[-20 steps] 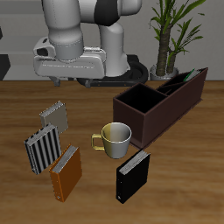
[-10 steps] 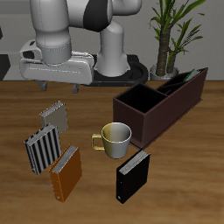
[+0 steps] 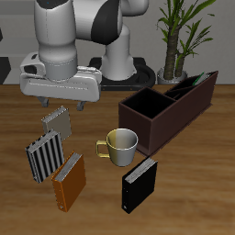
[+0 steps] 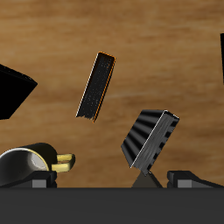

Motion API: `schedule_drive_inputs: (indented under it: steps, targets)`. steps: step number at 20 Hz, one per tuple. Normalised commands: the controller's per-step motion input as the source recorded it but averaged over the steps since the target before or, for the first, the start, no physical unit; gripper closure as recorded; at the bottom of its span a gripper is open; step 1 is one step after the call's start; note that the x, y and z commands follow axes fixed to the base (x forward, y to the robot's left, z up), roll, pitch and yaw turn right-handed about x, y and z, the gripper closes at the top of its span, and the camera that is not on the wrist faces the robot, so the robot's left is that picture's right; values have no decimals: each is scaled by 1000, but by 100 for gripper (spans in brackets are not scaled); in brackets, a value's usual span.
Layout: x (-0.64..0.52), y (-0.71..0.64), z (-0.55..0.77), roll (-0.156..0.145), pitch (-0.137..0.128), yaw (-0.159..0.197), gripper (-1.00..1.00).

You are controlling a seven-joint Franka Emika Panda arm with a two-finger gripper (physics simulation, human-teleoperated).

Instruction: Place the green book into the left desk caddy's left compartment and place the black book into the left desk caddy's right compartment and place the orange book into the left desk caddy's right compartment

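The orange book (image 3: 68,181) stands upright near the table's front edge; in the wrist view the orange book (image 4: 96,86) shows edge-on. Beside it, past the mug, the black book (image 3: 139,184) stands upright, and the black book (image 4: 13,89) is partly cut off in the wrist view. The maroon left desk caddy (image 3: 147,120) stands farther back. The green book (image 3: 191,83) leans inside its farther compartment, poking above the rim. My gripper (image 3: 62,103) hangs open and empty above a small grey book (image 3: 55,119). In the wrist view the gripper (image 4: 115,179) has its fingers spread wide.
A striped grey book (image 3: 43,154) lies between the small grey book and the orange book; the striped grey book (image 4: 150,138) is close to my fingers. A yellow-rimmed mug (image 3: 119,145) stands in front of the caddy. A potted plant (image 3: 174,37) stands behind the caddy.
The arm has swung away from the caddy toward the grey books, coming lower and nearer the table's front. Nothing on the table has moved.
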Motion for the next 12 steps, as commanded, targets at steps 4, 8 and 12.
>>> schedule_drive_inputs:
  steps: [4, 8, 12]
  targets:
    - [387, -37, -30, -25, 1, -6, -100]
    - [179, 67, -95, 1, 12, -15, -100]
    - [105, 52, -116, 3, 16, -9, -100]
